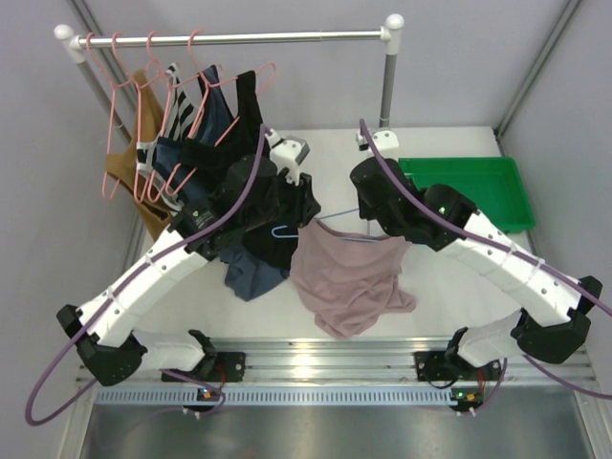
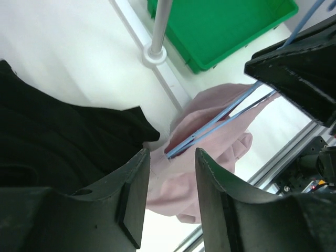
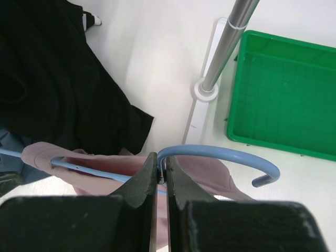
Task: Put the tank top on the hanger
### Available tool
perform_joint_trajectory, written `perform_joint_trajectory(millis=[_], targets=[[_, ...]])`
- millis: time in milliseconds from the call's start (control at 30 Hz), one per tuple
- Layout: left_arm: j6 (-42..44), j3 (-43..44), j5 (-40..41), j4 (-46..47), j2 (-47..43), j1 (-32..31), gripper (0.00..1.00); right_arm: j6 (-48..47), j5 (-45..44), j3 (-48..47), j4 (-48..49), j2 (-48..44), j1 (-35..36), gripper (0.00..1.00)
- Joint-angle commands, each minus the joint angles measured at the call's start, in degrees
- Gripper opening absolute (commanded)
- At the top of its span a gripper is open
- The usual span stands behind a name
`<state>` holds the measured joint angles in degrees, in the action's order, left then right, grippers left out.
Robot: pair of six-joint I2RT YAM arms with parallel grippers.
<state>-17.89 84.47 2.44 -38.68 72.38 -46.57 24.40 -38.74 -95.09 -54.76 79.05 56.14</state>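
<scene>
The mauve-pink tank top (image 1: 349, 277) hangs bunched from the light-blue hanger (image 1: 287, 231) above the table's front middle. My right gripper (image 1: 380, 225) is shut on the hanger's neck just below the hook (image 3: 220, 153), as the right wrist view shows (image 3: 161, 160). The hanger's wire arm runs into the pink fabric (image 3: 100, 168). My left gripper (image 1: 292, 206) is open and empty; in the left wrist view (image 2: 172, 152) its fingertips straddle the hanger's far corner (image 2: 220, 123) and the top (image 2: 210, 152), not touching them.
A black top (image 1: 277, 239) and a navy top (image 1: 251, 273) lie under my left arm. A rail (image 1: 239, 38) at the back holds pink hangers (image 1: 120, 115) with clothes. A green tray (image 1: 469, 186) sits back right beside the rack post (image 1: 389, 76).
</scene>
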Motion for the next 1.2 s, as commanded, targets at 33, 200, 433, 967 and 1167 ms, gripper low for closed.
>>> perform_joint_trajectory(millis=[33, 200, 433, 967, 1167], targets=[[7.51, 3.78, 1.16, 0.54, -3.2, 0.16, 0.48, -2.34, 1.91, -2.47, 1.85, -2.75, 0.99, 0.0], [13.4, 1.77, -11.51, -0.96, -3.74, 6.03, 0.53, -3.83, 2.88, -4.84, 0.71, -3.99, 0.99, 0.0], [17.36, -6.68, -42.22, 5.1, -5.32, 19.58, 0.53, -5.16, 4.64, -4.67, 0.71, -6.18, 0.99, 0.0], [15.86, -12.66, -52.89, 12.4, -2.95, 20.55, 0.52, -5.86, 5.17, -3.96, 0.8, -6.62, 0.99, 0.0], [16.48, -12.75, -52.62, 13.01, -1.45, 19.94, 0.51, -5.68, 5.69, -4.49, 0.36, -5.66, 0.9, 0.0]])
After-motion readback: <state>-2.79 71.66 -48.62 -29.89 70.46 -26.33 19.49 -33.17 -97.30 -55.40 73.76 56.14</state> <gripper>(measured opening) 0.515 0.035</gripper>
